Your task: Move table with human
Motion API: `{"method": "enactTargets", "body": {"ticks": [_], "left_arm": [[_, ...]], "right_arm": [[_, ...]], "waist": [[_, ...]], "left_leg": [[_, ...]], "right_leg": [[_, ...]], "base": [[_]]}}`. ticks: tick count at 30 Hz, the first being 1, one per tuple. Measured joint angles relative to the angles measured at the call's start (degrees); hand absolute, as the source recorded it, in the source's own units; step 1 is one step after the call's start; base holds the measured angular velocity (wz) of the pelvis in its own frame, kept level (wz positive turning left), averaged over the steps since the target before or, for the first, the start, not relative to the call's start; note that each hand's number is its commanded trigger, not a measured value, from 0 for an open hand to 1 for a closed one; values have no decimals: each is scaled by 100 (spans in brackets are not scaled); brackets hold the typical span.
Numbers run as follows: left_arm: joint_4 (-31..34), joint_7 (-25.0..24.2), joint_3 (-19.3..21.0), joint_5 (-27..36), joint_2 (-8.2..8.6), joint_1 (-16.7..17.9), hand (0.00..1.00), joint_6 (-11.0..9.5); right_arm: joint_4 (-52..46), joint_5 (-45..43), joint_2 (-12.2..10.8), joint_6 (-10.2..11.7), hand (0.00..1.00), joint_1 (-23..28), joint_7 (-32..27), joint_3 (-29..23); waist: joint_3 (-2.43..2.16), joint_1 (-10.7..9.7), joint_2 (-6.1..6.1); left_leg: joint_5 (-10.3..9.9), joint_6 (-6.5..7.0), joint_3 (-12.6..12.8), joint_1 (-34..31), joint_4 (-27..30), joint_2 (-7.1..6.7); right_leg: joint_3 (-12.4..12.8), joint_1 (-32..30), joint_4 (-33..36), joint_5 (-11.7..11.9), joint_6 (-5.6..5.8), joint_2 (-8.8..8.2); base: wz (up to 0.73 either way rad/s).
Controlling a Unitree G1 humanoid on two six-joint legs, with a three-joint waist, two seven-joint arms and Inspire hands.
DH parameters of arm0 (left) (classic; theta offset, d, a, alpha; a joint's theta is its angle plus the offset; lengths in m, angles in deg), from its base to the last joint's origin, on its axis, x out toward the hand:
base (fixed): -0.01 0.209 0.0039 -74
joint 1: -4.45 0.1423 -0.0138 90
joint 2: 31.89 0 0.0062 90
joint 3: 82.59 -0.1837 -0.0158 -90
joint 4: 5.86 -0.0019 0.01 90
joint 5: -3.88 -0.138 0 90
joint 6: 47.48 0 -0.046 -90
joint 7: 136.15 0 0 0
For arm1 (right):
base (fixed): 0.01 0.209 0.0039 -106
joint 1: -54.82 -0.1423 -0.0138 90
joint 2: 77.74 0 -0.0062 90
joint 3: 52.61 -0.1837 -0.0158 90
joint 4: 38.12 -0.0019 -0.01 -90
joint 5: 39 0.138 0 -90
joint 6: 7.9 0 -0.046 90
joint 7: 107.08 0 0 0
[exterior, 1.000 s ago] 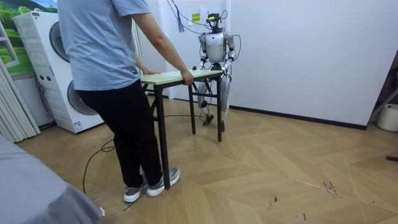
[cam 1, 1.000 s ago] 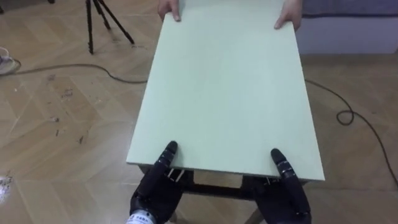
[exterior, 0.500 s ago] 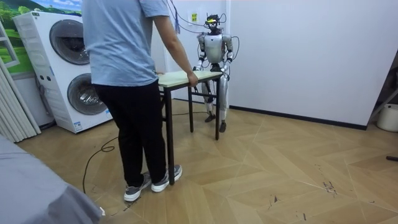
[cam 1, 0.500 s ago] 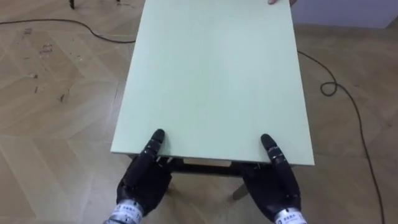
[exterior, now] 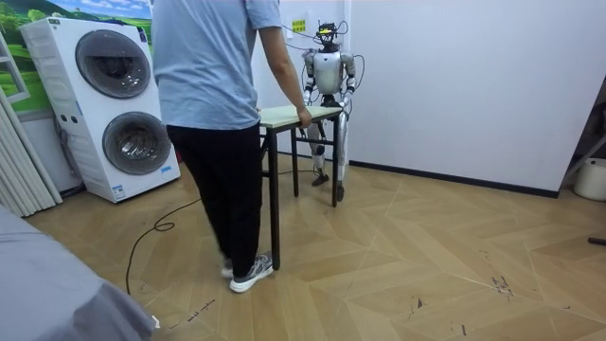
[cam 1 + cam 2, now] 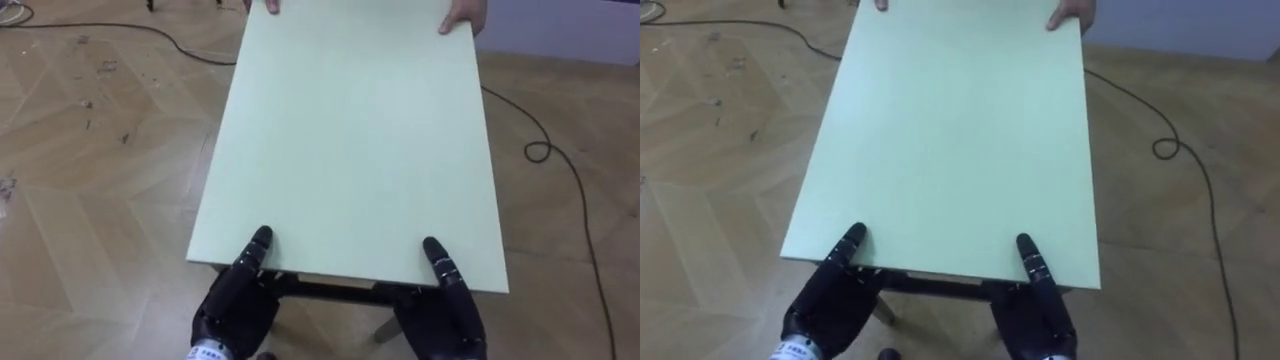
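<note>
The robot's left hand (image 6: 235, 300) and right hand (image 6: 446, 312) each grasp the near edge of the pale table (image 6: 350, 140), thumbs on top; a person (image 5: 213, 95) holds the far edge.

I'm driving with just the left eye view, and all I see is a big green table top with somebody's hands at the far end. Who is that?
Observer: In the room view, a person in a light blue shirt and dark trousers stands at that end, with one hand on the edge of the table.
Operator: What's next to them?
Observer: Two white washing machines, stacked one on the other, at the room view's left.
Operator: And what's behind my robot?
Observer: A plain white wall. The robot stands near it.
</note>
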Motion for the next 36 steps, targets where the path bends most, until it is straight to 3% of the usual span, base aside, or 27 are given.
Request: {"method": "enactTargets", "body": {"ticks": [1,2,3,4,5,7,9,11,12,13,17,20,21,24,25,27,29,30,31,32,34,35,36], "left_arm": [[0,0,10,76,16,97,100,-1],[1,-45,17,115,63,234,100,-7],[1,-65,19,126,93,300,100,-6],[3,-97,13,148,131,401,100,8],[28,-107,7,149,132,482,100,27],[54,-110,7,149,132,447,100,45],[57,-86,18,149,90,291,100,44],[58,-32,20,122,90,255,100,44],[59,-32,22,114,95,255,100,43],[69,-33,32,118,96,255,100,36],[96,163,-77,29,100,-63,100,-169],[90,431,-223,128,106,-353,100,-272],[71,463,-260,146,107,-406,100,-296],[-181,472,-287,144,130,-547,100,-301],[-238,452,-289,144,139,-494,100,-301],[-282,437,-288,147,139,-384,100,-302],[-321,437,-287,156,143,-350,100,-303],[-338,437,-285,153,146,-356,100,-305],[-380,437,-297,120,150,-367,100,-304],[-420,437,-348,32,154,-380,100,-293],[-430,437,-395,-49,151,-371,100,-272],[-428,437,-404,-56,148,-338,100,-227],[-427,430,-400,-59,147,-308,100,-223]], "right_arm": [[0,-76,5,-28,100,-8,-42,6],[-4,-189,45,-49,100,-13,-46,-4],[-4,-223,66,-49,100,-11,-46,-5],[-7,-260,141,-53,100,6,-42,-1],[-7,-258,157,-61,100,32,-25,31],[-50,-258,187,-43,100,13,-7,37],[-87,-232,202,14,100,-58,-22,42],[-94,-248,193,34,100,-60,-41,61],[-98,-266,199,60,100,-60,-41,76],[-131,-263,213,140,100,-61,-41,134],[-224,-136,125,281,100,-182,-164,146],[-222,-131,109,252,100,-425,-313,44],[-216,-131,109,242,100,-454,-321,9],[-115,-166,98,170,100,-463,-331,-128],[-93,-198,99,125,100,-400,-329,-144],[6,-210,98,66,100,-363,-313,-129],[68,-261,71,18,100,-366,-313,-120],[75,-269,66,-7,100,-367,-313,-138],[86,-280,33,-48,100,-310,-309,-204],[86,-271,-10,-51,100,-163,-241,-295],[85,-181,-17,-45,100,-20,-181,-312],[84,-153,8,-35,100,32,-169,-307],[85,-150,15,-33,100,47,-169,-288]], "waist": [[-1,61,59],[-9,59,216],[-11,44,306],[-8,-31,474],[-31,-129,580],[-43,-357,699],[-25,-452,700],[-48,-462,662],[-46,-481,677],[-43,-535,741],[-41,-645,747],[-44,-671,746],[-42,-664,739],[-60,-691,666],[-86,-727,625],[-114,-767,575],[-112,-841,520],[-111,-873,514],[-106,-1008,493],[-141,-1061,424],[-157,-1106,329],[-154,-1097,326],[-148,-1076,313]], "left_leg": [[-606,-30,106,61,1067,72],[-932,-61,54,186,1957,120],[-1000,-71,1,275,2278,124],[-1044,-64,-108,474,2705,154],[-1018,-104,-101,774,2920,166],[-905,-243,-104,1319,2767,168],[-1158,-325,-115,1698,2060,37],[-1226,-312,-148,1763,1537,-120],[-1261,-313,-151,1787,1455,-130],[-1437,-337,-247,1807,1323,-130],[-2101,-252,-635,1798,658,-142],[-2284,-85,-676,1603,331,-266],[-2288,-74,-681,1573,288,-313],[-2141,140,-664,1484,123,-608],[-2047,207,-621,1507,64,-682],[-1979,272,-560,1549,62,-811],[-1842,397,-541,1488,64,-841],[-1793,431,-534,1453,52,-846],[-1705,463,-423,1405,32,-804],[-1611,465,-275,1413,-52,-776],[-1499,440,-48,1467,-204,-736],[-1491,418,42,1507,-217,-691],[-1494,406,62,1534,-227,-688]], "right_leg": [[-206,-10,28,15,-87,-12],[-497,3,43,46,-126,13],[-626,2,74,55,-131,25],[-774,-42,161,50,-192,89],[-889,-161,340,-6,-252,110],[-1107,-398,599,-42,-304,118],[-1170,-658,765,-23,-360,83],[-1178,-789,600,184,-446,5],[-1219,-801,541,248,-489,5],[-1333,-828,448,356,-565,48],[-1669,-1161,419,593,-784,86],[-1740,-1414,148,980,-853,47],[-1735,-1444,102,1045,-831,21],[-1612,-1513,14,1341,-769,-228],[-1535,-1503,23,1435,-670,-321],[-1390,-1449,-40,1572,-356,-357],[-1090,-1420,-219,1869,375,-374],[-871,-1423,-253,2002,508,-359],[-370,-1459,16,1951,489,-372],[-138,-1511,788,1415,337,-562],[205,-1438,1666,761,366,-811],[316,-1229,1907,447,463,-898],[411,-1136,1907,345,522,-890]], "base": [[-71],[-59],[-24],[14],[33],[56],[41],[6],[5],[14],[29],[7],[8],[5],[0],[-8],[0],[47],[74],[80],[56],[27],[0]]}}
